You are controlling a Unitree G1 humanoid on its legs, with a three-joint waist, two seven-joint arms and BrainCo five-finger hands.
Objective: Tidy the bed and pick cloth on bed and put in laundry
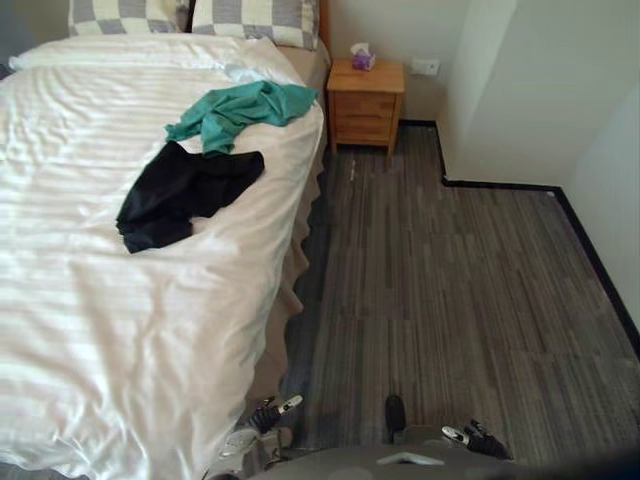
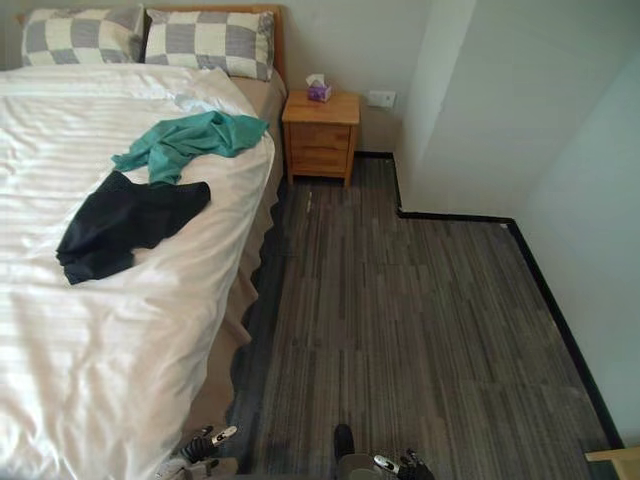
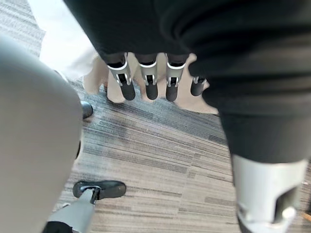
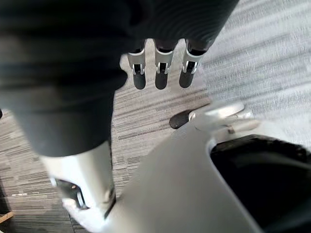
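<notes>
Left eye view: at the lower edge, the left hand [image 1: 272,412] and the right hand [image 1: 480,438] are held over the carpet [image 1: 450,280], fingers [image 3: 129,90] straight, nothing grasped. Farther off, a black cloth [image 1: 185,195] is spread on the bed [image 1: 90,330], touched beyond by a teal cloth [image 1: 240,112].

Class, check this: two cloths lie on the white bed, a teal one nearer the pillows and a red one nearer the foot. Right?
No: the left eye view shows a black cloth, not a red one, nearer the foot. The teal cloth lies nearer the pillows, both on the bed.
</notes>
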